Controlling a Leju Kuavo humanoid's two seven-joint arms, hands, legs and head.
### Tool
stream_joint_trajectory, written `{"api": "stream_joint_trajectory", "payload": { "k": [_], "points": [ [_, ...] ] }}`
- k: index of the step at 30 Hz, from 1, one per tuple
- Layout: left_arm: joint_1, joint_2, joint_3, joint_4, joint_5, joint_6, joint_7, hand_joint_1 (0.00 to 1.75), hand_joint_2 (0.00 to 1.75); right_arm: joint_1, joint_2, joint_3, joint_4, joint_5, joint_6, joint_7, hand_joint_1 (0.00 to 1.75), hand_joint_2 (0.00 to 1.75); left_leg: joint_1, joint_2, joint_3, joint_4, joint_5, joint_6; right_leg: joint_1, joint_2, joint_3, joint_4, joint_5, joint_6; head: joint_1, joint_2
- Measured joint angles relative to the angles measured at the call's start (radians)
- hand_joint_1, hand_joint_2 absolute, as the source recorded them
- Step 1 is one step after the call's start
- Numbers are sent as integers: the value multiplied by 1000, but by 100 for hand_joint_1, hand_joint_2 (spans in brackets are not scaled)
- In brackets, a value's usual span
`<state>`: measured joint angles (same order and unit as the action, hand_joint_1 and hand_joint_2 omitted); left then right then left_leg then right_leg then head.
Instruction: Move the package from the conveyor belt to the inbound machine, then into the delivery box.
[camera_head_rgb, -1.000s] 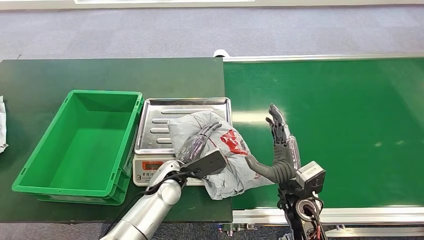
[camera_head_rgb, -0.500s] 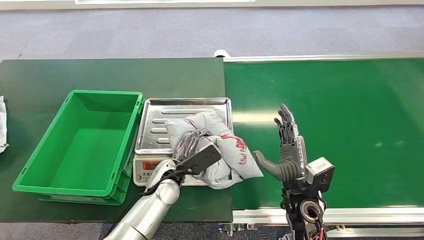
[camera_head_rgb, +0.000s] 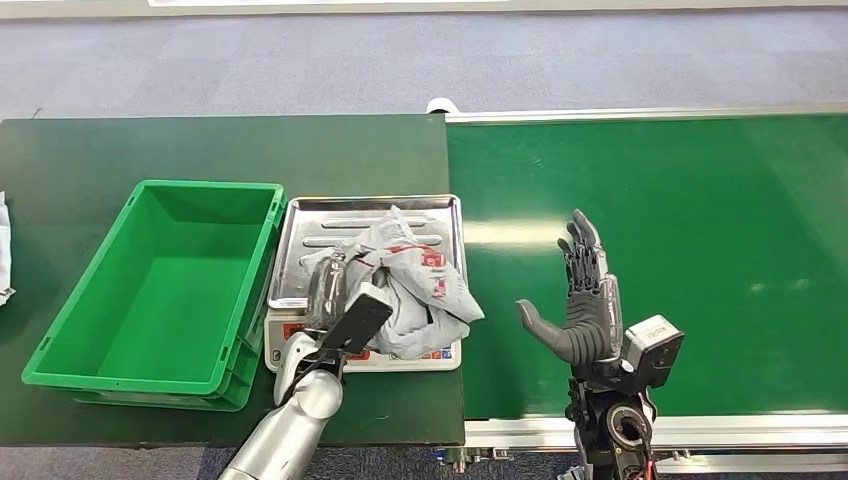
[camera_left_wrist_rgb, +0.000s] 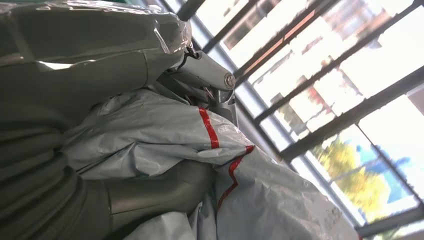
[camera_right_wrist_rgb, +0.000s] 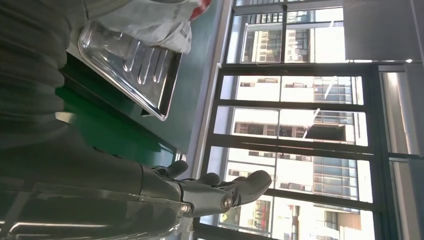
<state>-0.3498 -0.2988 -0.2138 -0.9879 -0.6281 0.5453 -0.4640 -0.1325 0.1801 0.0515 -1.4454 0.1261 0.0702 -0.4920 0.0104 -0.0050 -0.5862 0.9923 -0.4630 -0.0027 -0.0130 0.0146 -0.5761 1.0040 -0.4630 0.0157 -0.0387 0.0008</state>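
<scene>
A crumpled grey package (camera_head_rgb: 415, 280) with red markings is being lifted off the steel tray of the scale (camera_head_rgb: 310, 225), the inbound machine. My left hand (camera_head_rgb: 335, 290) grips its near left side; the left wrist view shows the fingers (camera_left_wrist_rgb: 200, 70) wrapped around the grey plastic package (camera_left_wrist_rgb: 165, 135). Over the green conveyor belt (camera_head_rgb: 700, 220), right of the scale, my right hand (camera_head_rgb: 582, 305) is held upright and open, holding nothing. In the right wrist view its fingers (camera_right_wrist_rgb: 220, 192) are spread, with the tray (camera_right_wrist_rgb: 130, 60) and package (camera_right_wrist_rgb: 150, 17) beyond. A green delivery box (camera_head_rgb: 165, 285) stands empty left of the scale.
The scale and box stand on a dark green table (camera_head_rgb: 200, 145). The belt's metal rail (camera_head_rgb: 640, 115) runs along its far side. A white object (camera_head_rgb: 4, 250) lies at the table's left edge. Grey carpet (camera_head_rgb: 400, 60) lies beyond.
My left hand has pulled the package leftward and upward. My right hand has drawn back to the right, away from the package, and stays open.
</scene>
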Motion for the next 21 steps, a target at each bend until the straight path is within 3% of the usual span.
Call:
{"api": "stream_joint_trajectory", "payload": {
  "k": [4,7,14,21],
  "points": [
    [16,6,19,-73,7,100,-64,175,175,0,5,-2,0,-7,0,1,0,175,0,-1,-2,0,0,0,0,0,-1,0,0,0,0,0],
    [23,6,52,-140,-83,143,-99,175,175,0,7,-2,0,-11,-2,-3,0,175,0,-1,-2,0,0,0,0,0,-2,0,0,0,0,0],
    [13,-11,260,-363,-278,146,-209,175,175,6,7,-2,0,-42,-23,-26,0,175,0,0,-3,0,0,0,0,0,-3,0,0,0,0,0],
    [-8,-15,426,-565,-194,147,-230,175,175,13,2,-8,0,-62,-36,-30,0,175,0,0,-3,0,0,0,0,0,-3,0,-1,0,0,0]
  ]
}}
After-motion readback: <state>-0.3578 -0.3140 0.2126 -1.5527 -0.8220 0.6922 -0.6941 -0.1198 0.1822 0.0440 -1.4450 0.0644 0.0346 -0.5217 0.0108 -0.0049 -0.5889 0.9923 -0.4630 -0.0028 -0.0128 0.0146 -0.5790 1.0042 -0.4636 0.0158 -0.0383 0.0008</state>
